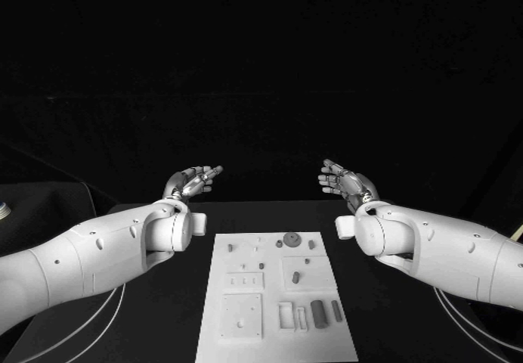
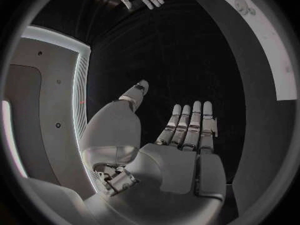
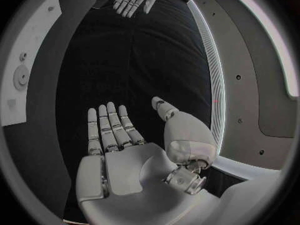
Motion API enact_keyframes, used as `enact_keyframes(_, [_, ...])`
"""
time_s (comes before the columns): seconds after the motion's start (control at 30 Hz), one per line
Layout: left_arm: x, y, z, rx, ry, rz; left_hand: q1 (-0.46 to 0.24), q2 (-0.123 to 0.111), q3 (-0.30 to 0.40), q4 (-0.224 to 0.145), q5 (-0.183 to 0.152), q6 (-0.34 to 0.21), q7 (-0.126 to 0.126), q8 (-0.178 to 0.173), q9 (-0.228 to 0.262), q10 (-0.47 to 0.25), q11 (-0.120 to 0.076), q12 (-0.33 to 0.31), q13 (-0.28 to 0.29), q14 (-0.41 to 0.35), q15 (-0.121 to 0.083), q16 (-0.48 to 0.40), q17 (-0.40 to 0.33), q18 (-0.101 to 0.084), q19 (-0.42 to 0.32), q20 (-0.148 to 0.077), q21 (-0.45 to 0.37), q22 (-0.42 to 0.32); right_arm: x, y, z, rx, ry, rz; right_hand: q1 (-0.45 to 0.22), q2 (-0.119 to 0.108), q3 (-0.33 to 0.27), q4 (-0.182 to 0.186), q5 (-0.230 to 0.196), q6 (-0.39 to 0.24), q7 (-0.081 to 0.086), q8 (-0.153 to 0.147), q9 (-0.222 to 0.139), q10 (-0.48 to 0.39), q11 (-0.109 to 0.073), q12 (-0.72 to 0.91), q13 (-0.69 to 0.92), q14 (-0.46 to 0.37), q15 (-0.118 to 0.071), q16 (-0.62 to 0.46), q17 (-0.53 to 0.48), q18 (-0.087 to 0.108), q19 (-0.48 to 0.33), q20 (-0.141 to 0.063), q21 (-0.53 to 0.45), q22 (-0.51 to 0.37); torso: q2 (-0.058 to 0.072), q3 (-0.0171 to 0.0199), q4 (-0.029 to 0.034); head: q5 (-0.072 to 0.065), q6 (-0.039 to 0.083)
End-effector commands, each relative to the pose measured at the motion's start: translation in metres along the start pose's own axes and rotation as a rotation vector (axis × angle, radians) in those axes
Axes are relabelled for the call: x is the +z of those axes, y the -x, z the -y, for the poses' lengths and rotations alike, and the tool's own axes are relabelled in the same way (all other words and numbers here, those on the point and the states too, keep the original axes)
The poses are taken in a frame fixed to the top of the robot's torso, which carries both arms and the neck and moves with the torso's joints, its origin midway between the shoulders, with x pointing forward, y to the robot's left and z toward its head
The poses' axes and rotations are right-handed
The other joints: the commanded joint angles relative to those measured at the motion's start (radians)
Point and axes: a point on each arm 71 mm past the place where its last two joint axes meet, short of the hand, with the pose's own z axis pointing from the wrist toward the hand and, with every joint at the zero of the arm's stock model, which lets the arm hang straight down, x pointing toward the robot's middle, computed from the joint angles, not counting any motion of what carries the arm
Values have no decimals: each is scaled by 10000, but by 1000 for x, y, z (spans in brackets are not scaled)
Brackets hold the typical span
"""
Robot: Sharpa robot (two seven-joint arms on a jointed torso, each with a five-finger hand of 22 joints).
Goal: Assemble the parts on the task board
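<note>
Both hands raised beyond far end of task board [image 1: 276, 318], holding nothing: left hand [image 1: 193, 181] at 11 o'clock, right hand [image 1: 347, 181] at 1, fingers apart. Parts [image 1: 318, 313] on board, long axis 12–6. Hands about equally near.

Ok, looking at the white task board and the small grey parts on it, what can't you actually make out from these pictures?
- Head view: the small grey parts are too small to tell their exact shapes or whether they are seated.
- Head view: the near end of the white task board is cut off by the picture's bottom edge.
- Left wrist view: the board is a curved strip at the rim, its details blurred.
- Right wrist view: the same, the board lies at the rim.
</note>
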Motion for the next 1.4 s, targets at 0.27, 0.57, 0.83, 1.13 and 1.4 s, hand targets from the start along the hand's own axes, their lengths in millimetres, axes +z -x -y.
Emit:
enact_keyframes(0.27, [31,9,14,464,1147,-1278,79,203,32,52,34,605,276,433,258,775,171,462,231,890,130,491,194,-152,212,-94,535,242,29,12,-10,-279,-1564,-2774,1586,-400,280,-865,30,774,122,421,154,928,46,491,223,1291,103,528,222,-141,387,-40,466,459,-1,1,2,1,-1])
enact_keyframes(0.57, [15,11,-1,873,1022,-2517,682,729,265,-358,77,2835,446,1021,486,3901,319,929,291,4479,-64,1558,891,303,3038,-723,1745,413,36,29,6,-7223,-59,-3198,2994,-986,520,-838,38,2305,118,766,206,2975,31,976,315,3345,45,1097,454,-141,1856,-345,1621,862,40,-25,-27,25,-401])
enact_keyframes(0.83, [3,3,0,914,519,-3275,1686,1112,845,-582,63,4185,395,1072,436,6049,148,1234,400,5731,-271,1705,1276,594,4268,-844,1891,237,34,17,8,-9096,491,-3758,3432,-1145,533,-861,37,3001,116,809,163,3967,-52,1110,303,4395,-74,1439,611,-2,2727,-496,1883,844,251,-60,74,-102,-375])
enact_keyframes(1.13, [-13,-14,6,845,-73,-4591,1903,932,992,-568,43,4711,340,1166,456,6573,79,1295,422,5995,-319,1716,1399,624,4504,-828,1902,191,36,7,6,-10103,1167,-3878,3718,-1286,453,-886,32,3356,79,704,67,4878,-161,1314,360,5368,-251,1771,788,242,3588,-589,2083,799,578,-94,343,-306,-268])
enact_keyframes(1.4, [-27,-22,11,700,-115,-5081,1686,738,837,-448,47,4957,340,1054,388,6842,50,1163,366,6789,-518,2001,1692,794,5226,-912,2171,243,38,-6,3,-11778,2097,-3861,4229,-1487,-214,-916,44,3589,49,210,-311,7007,-729,2776,1361,7819,-958,3355,2064,1040,6034,-786,2910,847,909,-175,668,-440,-153])
